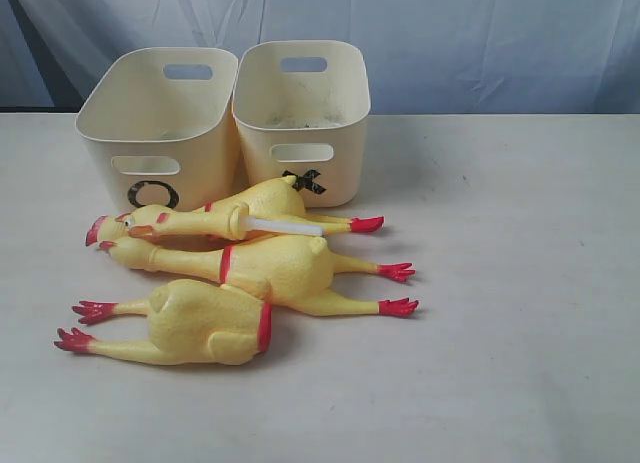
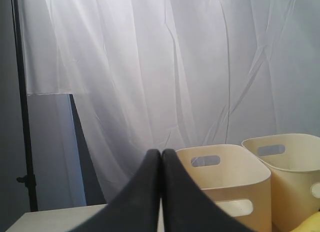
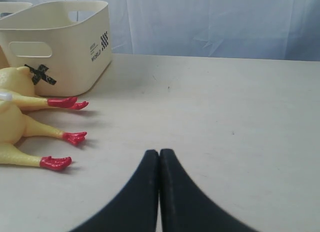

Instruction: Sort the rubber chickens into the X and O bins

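Three yellow rubber chickens lie side by side on the table in front of the bins: a far chicken, a middle chicken and a near chicken with its feet toward the left. The O bin stands at the back left, the X bin right beside it. Neither gripper shows in the exterior view. My left gripper is shut and empty, raised, with the O bin beyond it. My right gripper is shut and empty, raised over the table, right of the chickens' red feet and the X bin.
A pale cloth backdrop hangs behind the table. A dark vertical post stands at the backdrop's edge in the left wrist view. Bare tabletop stretches to the right of the chickens and in front of them.
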`<state>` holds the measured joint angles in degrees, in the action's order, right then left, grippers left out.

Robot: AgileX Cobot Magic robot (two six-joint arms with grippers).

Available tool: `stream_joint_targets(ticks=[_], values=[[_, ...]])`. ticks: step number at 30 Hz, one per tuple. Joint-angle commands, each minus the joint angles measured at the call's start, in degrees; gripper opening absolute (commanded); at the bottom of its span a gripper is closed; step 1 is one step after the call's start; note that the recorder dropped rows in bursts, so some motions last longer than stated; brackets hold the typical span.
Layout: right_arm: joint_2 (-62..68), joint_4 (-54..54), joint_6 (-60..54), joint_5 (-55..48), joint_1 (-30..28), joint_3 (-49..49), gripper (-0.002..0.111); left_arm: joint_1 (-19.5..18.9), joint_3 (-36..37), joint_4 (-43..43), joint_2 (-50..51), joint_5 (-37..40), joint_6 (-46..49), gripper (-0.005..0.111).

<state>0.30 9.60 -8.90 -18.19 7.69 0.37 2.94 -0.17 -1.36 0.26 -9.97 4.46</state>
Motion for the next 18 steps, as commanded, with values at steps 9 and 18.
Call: stream_joint_targets(ticks=[9, 18], values=[[-0.3, 13.41, 0.18, 11.1, -0.27, -0.37, 0.0, -0.02, 0.17, 0.62, -0.26, -0.34, -1.03, 0.0], [-0.3, 35.41, 0.18, 18.19, -0.27, -0.37, 0.0, -0.02, 0.17, 0.62, -0.26, -0.37, -2.52, 0.0]])
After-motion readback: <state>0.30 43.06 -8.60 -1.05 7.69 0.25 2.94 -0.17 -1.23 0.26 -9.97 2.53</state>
